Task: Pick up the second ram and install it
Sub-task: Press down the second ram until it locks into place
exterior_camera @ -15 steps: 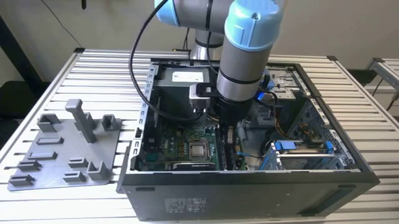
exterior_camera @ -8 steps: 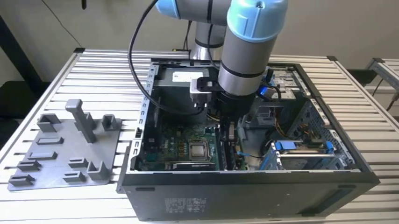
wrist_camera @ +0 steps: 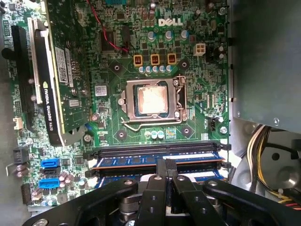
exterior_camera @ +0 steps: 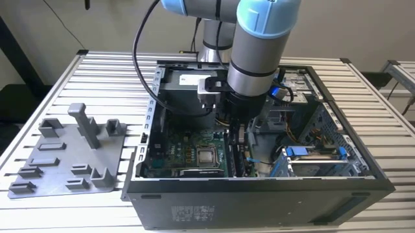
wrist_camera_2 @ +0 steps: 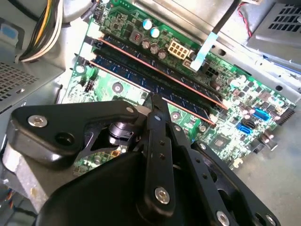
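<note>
My gripper is down inside the open computer case, over the memory slots at the edge of the green motherboard. Its two black fingertips are shut side by side and rest on the top edge of the second ram, a dark blue stick lying in the slot. In the second wrist view the gripper touches the second ram near its middle. Another stick sits in a parallel slot just beyond it. In the exterior view the gripper hangs straight down beside the processor socket.
A graphics card stands upright on the motherboard. Yellow and black cables and the metal case wall crowd one side of the slots. A grey plastic tray with upright posts lies on the slatted table, at the exterior view's left.
</note>
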`<state>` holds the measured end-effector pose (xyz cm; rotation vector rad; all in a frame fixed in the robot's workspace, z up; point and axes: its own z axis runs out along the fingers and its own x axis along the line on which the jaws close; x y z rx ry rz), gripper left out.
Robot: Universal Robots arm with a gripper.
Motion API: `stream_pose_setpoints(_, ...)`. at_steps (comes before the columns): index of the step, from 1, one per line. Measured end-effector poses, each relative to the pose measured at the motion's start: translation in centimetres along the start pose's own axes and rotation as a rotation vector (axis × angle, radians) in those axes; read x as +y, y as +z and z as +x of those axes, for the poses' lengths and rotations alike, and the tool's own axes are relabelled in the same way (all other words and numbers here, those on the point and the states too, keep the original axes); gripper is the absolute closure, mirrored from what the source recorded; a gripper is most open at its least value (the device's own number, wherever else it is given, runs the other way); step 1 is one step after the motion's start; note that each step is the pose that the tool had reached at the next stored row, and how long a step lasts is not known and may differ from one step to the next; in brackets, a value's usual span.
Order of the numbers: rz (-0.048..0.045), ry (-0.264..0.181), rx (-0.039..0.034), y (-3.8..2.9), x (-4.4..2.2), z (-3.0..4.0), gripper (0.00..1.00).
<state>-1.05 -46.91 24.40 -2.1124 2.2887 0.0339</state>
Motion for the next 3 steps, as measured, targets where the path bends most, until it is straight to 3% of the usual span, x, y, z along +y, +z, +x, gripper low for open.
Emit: stream_pose_setpoints(3, 0.0001, 0.000, 0.0000, 0.00, 0.00, 0.00, 0.89)
